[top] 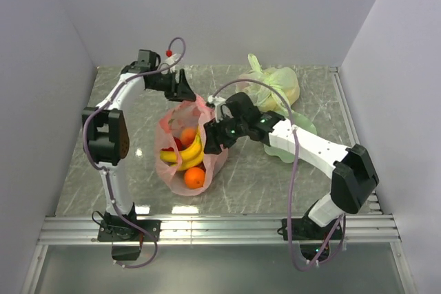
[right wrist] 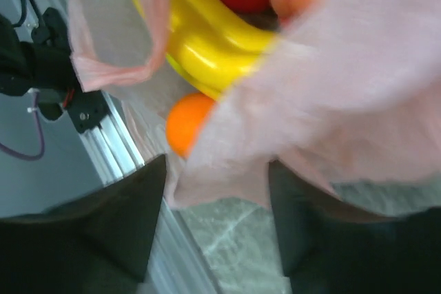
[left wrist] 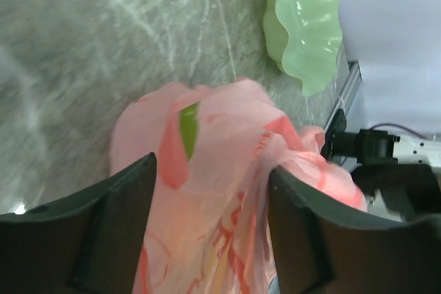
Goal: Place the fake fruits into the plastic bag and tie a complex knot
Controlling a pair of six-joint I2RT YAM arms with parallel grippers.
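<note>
Fruit loading looks done. The bananas (top: 187, 155), two oranges (top: 194, 178) & a small red fruit (top: 176, 144) all sit inside the plastic bag (top: 215, 163). The bag lies in the middle of the table (top: 138, 170) w/ its mouth slumped open toward the back. I can't spot any fruit outside it.

So we're at the knot stage, i.e. gathering the handles. The left gripper (top: 185, 93) is at the bag's far rim & the right gripper (top: 210, 139) is at its right-hand rim. In both wrist views the fingers (left wrist: 117, 225) stand apart w/ pink film loose btw them. They're straddling it, not pinching, so nothing's clamped yet.

Next move, I reckon: each gripper needs to close on its own handle loop, then lift & draw it taut before the two cross over. The film's thin & slippery, so a shallow bite prob. slips out.
</note>
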